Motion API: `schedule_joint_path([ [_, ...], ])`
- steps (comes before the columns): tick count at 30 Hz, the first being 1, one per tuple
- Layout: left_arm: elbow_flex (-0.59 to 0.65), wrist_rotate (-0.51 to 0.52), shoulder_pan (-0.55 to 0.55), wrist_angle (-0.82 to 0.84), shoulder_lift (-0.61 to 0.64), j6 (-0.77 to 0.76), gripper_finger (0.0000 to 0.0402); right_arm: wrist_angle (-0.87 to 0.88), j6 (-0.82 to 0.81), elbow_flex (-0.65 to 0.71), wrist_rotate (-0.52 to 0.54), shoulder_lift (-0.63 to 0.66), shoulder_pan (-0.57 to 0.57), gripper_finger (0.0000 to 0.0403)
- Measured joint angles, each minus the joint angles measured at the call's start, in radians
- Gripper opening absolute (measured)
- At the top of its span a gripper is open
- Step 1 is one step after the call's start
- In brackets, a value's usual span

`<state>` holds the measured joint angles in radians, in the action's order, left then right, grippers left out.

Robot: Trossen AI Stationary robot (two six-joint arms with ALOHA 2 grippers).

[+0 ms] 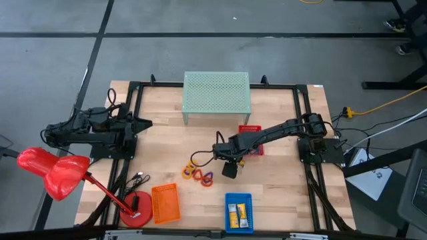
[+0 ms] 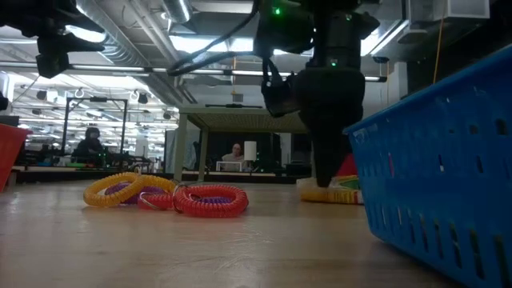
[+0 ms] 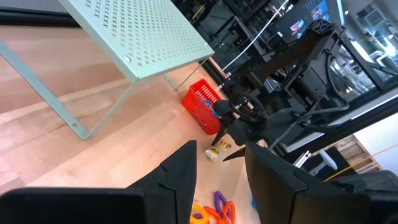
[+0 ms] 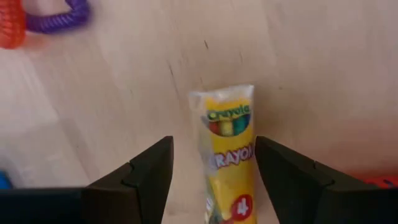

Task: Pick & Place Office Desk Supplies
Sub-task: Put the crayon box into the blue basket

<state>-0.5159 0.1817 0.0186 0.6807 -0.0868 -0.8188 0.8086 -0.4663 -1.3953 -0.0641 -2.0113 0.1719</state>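
A yellow crayon pack (image 4: 230, 163) lies flat on the wooden table (image 1: 280, 193), just on the near side of the red basket (image 1: 251, 129). Its long axis runs straight in line with the right gripper (image 4: 213, 176), whose fingers stand wide apart on either side of it, not touching. Left of it sits a cluster of coiled rings (image 1: 197, 173): yellow, red, orange and purple.

The table is pale wood with a black frame; behind it is an open workshop with benches, and people sit far off.

The near blue basket (image 1: 238, 212) holds yellow packs; the orange basket (image 1: 165, 203) contents I cannot tell. A green mesh shelf (image 1: 216, 93) stands at the far edge, and a red lamp (image 1: 52, 172) at the near left. The left gripper (image 3: 219, 163) waits at the left side, fingers parted.
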Motion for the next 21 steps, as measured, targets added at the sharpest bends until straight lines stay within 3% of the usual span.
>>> schedule_joint_path([
  [7, 0.0, -0.012, 0.0, 0.0, 0.0, -0.001, 0.0132, -0.051, -0.05, 0.049, -0.008, 0.0, 0.002, 0.0211],
  [11, 0.0, -0.012, 0.0, 0.0, 0.0, 0.0, 0.0132, -0.054, -0.05, 0.052, -0.008, 0.0, 0.002, 0.0168],
  [17, 0.0, -0.012, 0.0, 0.0, 0.0, 0.0, 0.0132, -0.059, -0.073, 0.051, -0.007, 0.003, 0.002, 0.0068],
  [21, 0.0, -0.012, 0.0, 0.0, 0.0, 0.002, 0.0132, -0.093, -0.079, 0.051, -0.008, 0.003, 0.002, 0.007],
])
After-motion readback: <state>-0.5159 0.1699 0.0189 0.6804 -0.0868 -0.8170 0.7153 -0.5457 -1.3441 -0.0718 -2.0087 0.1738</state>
